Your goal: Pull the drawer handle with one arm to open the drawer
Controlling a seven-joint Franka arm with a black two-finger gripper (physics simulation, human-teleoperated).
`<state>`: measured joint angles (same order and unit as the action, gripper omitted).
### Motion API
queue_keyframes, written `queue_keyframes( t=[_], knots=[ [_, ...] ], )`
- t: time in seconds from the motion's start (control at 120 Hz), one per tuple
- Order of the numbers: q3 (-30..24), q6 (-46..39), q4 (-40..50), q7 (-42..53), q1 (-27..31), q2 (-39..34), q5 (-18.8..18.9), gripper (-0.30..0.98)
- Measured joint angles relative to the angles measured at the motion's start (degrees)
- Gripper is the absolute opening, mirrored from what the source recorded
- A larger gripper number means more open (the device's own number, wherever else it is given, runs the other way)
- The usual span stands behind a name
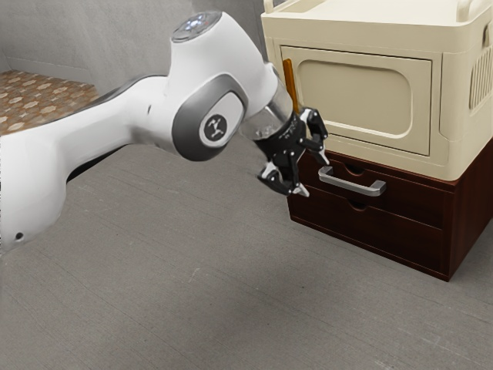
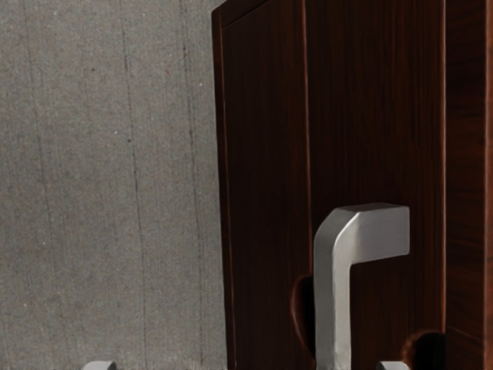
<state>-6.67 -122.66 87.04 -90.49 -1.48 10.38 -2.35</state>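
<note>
White arm [image 1: 146, 116] spans the exterior view's left; gripper [image 1: 313, 176], set wide, near metal handle [image 1: 353, 183], centre right; upper drawer [image 1: 416, 203] closed.

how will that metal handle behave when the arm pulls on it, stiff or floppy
The handle will probably stay stiff, as it looks like solid metal bar. It seems unlikely to swing, with its end bent back to meet the drawer front. Its smooth, shiny surface might be a little slippery.

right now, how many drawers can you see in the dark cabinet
2: the upper drawer, with the metal handle on its front, and the lower drawer directly beneath it.
</note>
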Motion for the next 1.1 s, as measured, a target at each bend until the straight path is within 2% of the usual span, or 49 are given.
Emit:
queue_keyframes(
  t=[0.55, 1.1],
  knots=[
    [0.0, -0.3, -5.1, -0.8, -1.3, 5.3, 0.0, 0.40],
    [0.0, -1.7, -6.2, -1.1, -2.2, 8.3, -0.1, 0.37]
  ],
)
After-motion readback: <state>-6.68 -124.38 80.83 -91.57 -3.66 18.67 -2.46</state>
